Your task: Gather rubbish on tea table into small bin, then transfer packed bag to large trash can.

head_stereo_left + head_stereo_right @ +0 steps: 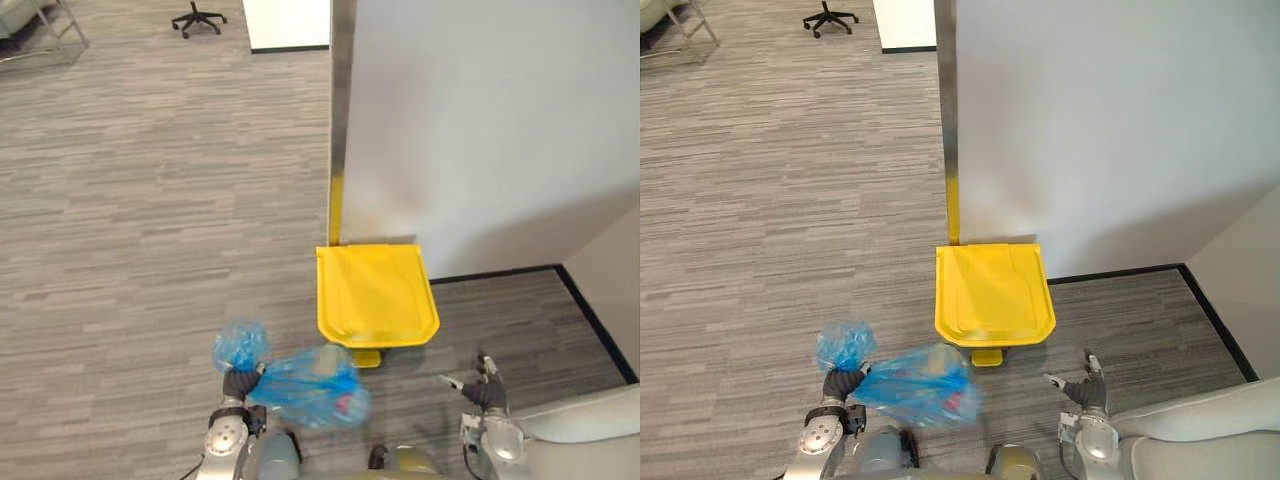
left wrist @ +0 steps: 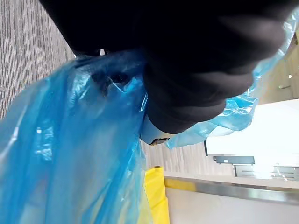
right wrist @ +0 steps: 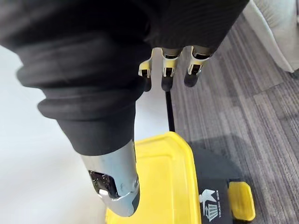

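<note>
The packed blue bag (image 1: 305, 385) is held off the floor by the left hand (image 1: 240, 383). The fingers are curled round its gathered neck, so that a tuft of plastic stands above the fist and the full body hangs beside it. The bag is carried just in front of the yellow trash can (image 1: 375, 295), near the can's front left corner but not yet over it. The can is set on the floor against the white wall (image 1: 480, 130), and its lid is closed flat. It is judged that the bag cannot be dropped in until the lid is raised, for which the yellow pedal (image 3: 243, 200) at the can's foot is provided. The right hand (image 1: 485, 392) is seen empty off the can's front right corner. Its fingers (image 3: 164, 70) are straight and slightly apart, presumably so that the lid can be dealt with.
</note>
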Tool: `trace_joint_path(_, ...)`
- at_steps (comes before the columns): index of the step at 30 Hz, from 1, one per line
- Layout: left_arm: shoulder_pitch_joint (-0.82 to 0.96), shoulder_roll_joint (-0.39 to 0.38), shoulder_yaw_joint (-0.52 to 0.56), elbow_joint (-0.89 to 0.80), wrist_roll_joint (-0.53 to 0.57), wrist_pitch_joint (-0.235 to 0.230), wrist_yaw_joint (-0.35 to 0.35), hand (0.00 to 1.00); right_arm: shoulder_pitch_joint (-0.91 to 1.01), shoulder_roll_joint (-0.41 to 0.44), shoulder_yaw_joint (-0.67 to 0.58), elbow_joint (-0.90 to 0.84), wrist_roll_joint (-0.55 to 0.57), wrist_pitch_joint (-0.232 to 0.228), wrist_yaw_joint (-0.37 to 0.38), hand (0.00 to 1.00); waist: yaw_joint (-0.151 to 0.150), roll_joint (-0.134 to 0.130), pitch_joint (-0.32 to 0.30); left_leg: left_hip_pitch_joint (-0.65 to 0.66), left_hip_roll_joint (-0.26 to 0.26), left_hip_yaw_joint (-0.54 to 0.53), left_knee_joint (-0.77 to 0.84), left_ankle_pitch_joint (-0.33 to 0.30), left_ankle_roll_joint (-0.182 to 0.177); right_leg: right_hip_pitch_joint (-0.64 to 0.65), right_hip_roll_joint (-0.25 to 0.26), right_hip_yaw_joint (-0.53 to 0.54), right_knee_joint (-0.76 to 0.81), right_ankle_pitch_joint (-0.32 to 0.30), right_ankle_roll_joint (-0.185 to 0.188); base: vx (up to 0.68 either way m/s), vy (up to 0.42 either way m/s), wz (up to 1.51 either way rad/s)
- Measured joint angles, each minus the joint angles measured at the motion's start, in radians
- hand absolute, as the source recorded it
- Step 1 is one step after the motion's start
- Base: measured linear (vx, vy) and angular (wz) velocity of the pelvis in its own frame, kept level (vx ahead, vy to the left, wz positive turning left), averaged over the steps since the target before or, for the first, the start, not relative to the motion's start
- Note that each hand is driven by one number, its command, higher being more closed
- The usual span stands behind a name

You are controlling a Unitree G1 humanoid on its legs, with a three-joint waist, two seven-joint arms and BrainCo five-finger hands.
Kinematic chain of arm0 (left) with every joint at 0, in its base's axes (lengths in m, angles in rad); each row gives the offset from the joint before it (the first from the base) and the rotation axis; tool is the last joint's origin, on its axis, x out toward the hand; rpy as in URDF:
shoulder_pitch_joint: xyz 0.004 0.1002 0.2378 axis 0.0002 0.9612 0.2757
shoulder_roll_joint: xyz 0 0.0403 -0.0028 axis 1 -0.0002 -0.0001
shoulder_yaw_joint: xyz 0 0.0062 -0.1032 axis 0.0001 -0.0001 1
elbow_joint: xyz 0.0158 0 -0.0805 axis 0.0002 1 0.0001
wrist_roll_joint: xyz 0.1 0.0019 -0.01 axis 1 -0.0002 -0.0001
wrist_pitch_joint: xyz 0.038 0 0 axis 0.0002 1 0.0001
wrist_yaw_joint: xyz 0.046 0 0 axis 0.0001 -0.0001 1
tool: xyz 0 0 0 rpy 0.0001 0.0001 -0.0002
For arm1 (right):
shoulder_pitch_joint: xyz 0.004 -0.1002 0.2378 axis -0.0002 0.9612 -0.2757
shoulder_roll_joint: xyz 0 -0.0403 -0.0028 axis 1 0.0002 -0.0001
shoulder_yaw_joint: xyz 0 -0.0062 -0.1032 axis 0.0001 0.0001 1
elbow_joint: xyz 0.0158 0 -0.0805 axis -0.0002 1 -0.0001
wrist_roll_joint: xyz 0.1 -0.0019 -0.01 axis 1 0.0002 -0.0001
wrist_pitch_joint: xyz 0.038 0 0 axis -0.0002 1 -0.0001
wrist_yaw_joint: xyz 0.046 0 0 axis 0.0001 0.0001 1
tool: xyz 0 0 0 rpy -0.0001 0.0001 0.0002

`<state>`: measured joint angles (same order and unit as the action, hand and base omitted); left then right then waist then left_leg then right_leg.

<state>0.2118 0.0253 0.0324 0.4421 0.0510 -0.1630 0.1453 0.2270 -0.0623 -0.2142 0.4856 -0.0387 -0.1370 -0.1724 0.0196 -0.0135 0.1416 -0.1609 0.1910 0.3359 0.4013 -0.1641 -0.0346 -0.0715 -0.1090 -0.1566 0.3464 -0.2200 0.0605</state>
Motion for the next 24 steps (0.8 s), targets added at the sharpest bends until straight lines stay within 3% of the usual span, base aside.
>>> trace_joint_path(1,0.000,0.003,0.001,-0.001,0.000,0.000,-0.001,1.00,0.006,0.002,-0.006,0.000,0.000,0.000,0.000,0.00,-0.004,-0.017,-0.012,0.009,-0.012,0.017,-0.014,-0.001,0.002,0.003,-0.008,0.014,-0.015,0.003,0.003,0.13,0.112,-0.24)
trace_joint_path(2,0.000,0.007,0.001,-0.001,0.000,0.000,-0.002,1.00,0.006,0.003,-0.006,0.000,0.000,0.000,0.000,0.00,-0.003,-0.013,-0.010,0.014,-0.019,0.026,-0.023,-0.001,0.002,0.001,-0.014,0.025,-0.023,0.006,0.010,0.12,0.109,-0.27)
trace_joint_path(3,-0.001,0.019,0.002,-0.001,0.000,0.000,-0.008,1.00,-0.001,0.003,-0.008,0.000,0.000,0.000,0.000,0.00,-0.003,-0.024,-0.017,0.023,-0.028,0.038,-0.040,-0.002,0.004,0.004,-0.018,0.037,-0.042,0.016,0.024,0.08,0.077,-0.28)
trace_joint_path(9,0.008,0.026,0.009,0.001,0.001,0.001,-0.012,1.00,-0.019,0.000,-0.027,0.027,-0.001,0.005,0.000,0.00,-0.003,0.013,-0.020,0.033,-0.016,0.080,-0.048,-0.021,0.003,-0.001,-0.009,0.082,-0.076,0.031,0.033,0.05,0.005,-0.22)
trace_joint_path(14,0.005,0.028,0.032,-0.001,0.001,0.001,-0.007,1.00,-0.043,0.000,-0.029,0.050,0.000,0.011,-0.002,0.00,0.000,0.016,-0.019,0.030,0.007,0.091,-0.018,-0.057,-0.005,0.003,0.015,0.106,-0.092,0.042,0.030,0.03,0.002,-0.24)
trace_joint_path(16,0.005,0.028,0.036,-0.009,0.000,0.001,-0.005,1.00,-0.056,-0.001,-0.058,0.049,0.001,0.012,-0.005,0.00,0.003,0.023,-0.012,0.026,0.032,0.091,0.046,-0.117,-0.005,-0.011,0.019,0.120,-0.025,0.021,0.041,0.02,0.047,-0.17)
trace_joint_path(19,-0.012,0.036,0.022,-0.027,0.000,0.000,0.010,1.00,-0.057,0.004,-0.075,0.049,0.002,0.020,-0.024,0.00,-0.006,0.023,0.035,0.081,0.016,0.061,0.088,-0.182,0.028,-0.179,-0.003,0.122,0.394,-0.007,0.058,0.03,0.073,0.15)
trace_joint_path(20,-0.029,0.041,0.014,-0.027,0.000,0.000,0.013,1.00,-0.050,0.009,-0.078,0.049,0.006,0.029,-0.028,0.00,-0.005,0.021,0.050,0.098,0.016,0.039,0.117,-0.211,0.034,-0.218,0.006,0.111,0.398,-0.038,0.025,0.09,0.029,0.40)
trace_joint_path(22,-0.062,0.063,0.007,-0.017,-0.001,0.000,0.013,1.00,-0.050,0.012,-0.078,0.049,0.011,0.030,-0.033,0.00,-0.005,0.009,0.071,0.107,0.015,0.006,0.160,-0.245,0.042,-0.285,0.011,0.078,0.365,-0.033,0.013,0.10,-0.047,0.51)
trace_joint_path(24,-0.114,0.076,-0.001,0.021,-0.001,0.001,0.013,1.00,-0.058,0.008,-0.089,0.050,0.021,0.031,-0.044,0.00,-0.014,0.007,0.114,0.125,0.016,-0.052,0.213,-0.288,0.030,-0.343,0.015,0.023,0.271,0.049,0.020,0.20,-0.108,0.84)
